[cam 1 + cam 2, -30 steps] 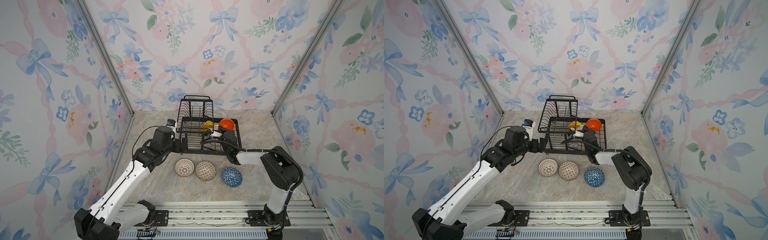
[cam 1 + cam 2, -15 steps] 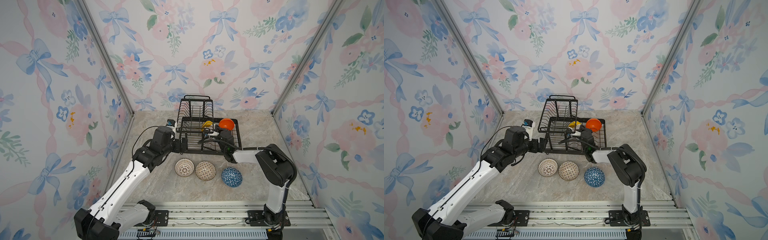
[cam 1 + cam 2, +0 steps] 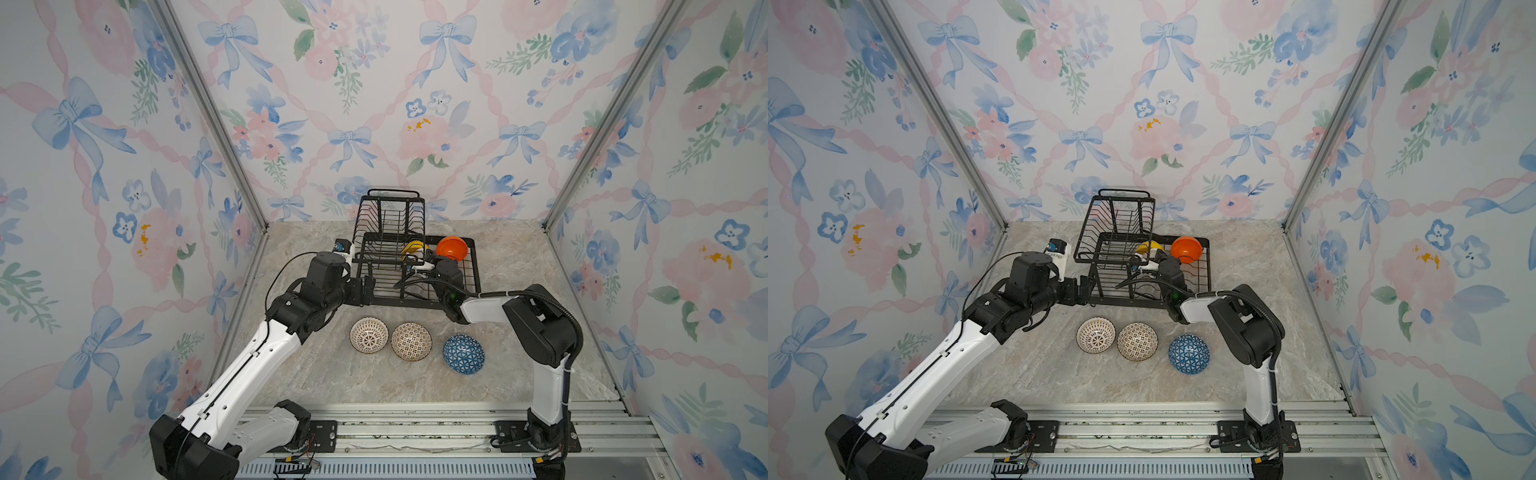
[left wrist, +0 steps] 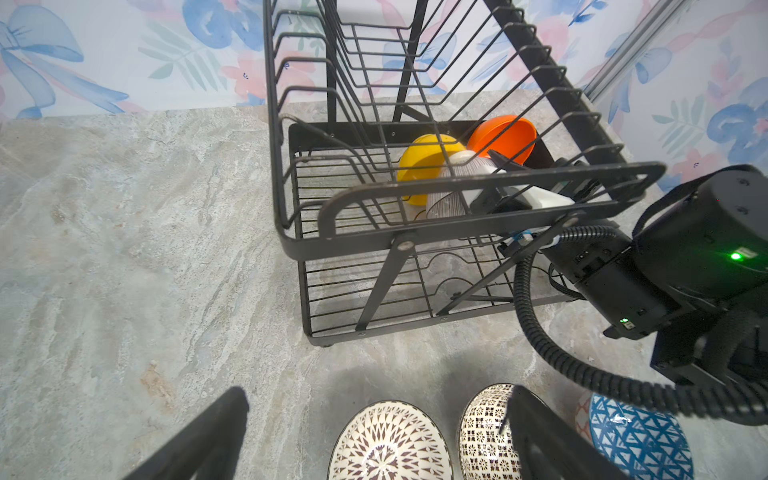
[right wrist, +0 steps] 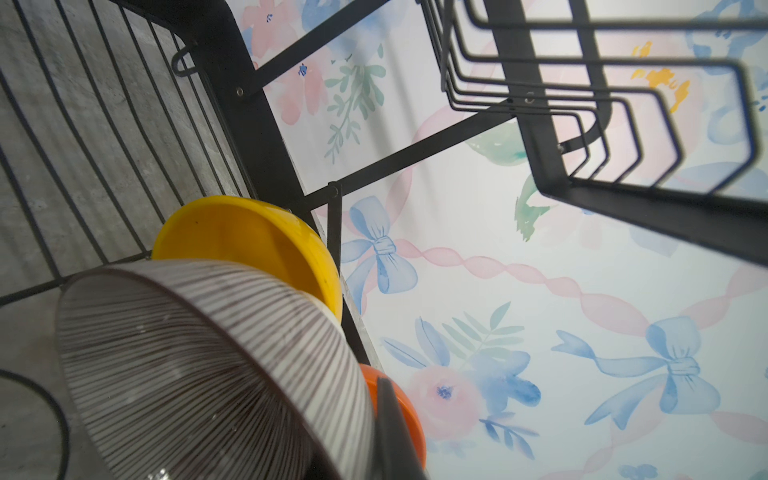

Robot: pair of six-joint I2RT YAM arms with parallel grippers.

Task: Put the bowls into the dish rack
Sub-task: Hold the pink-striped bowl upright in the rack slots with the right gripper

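Left wrist view: the right pincer (image 4: 486, 174) is clamped on the brown-striped bowl (image 4: 451, 189), holding it tilted on its side inside the dish rack (image 4: 353, 240), over the lower tray and beneath the raised upper basket. The striped bowl sits just beside the yellow bowl (image 4: 419, 166); whether the two touch cannot be told. The orange bowl (image 4: 503, 135) leans at the tray's far side.

The left pincer (image 3: 362, 291), fingers spread wide and holding nothing, hovers at the rack's near corner. Three patterned bowls wait in a row on the surface (image 3: 374, 386): the lattice bowl (image 3: 369, 335), the mosaic bowl (image 3: 411, 341) and the blue bowl (image 3: 463, 354).

Likely risks: if let go before it rests between the wires, the striped bowl may roll flat or knock the yellow bowl over. The right arm reaches in under the upper basket's rail, so a careless pull-out could catch that rail or the trailing cable and drag the rack.
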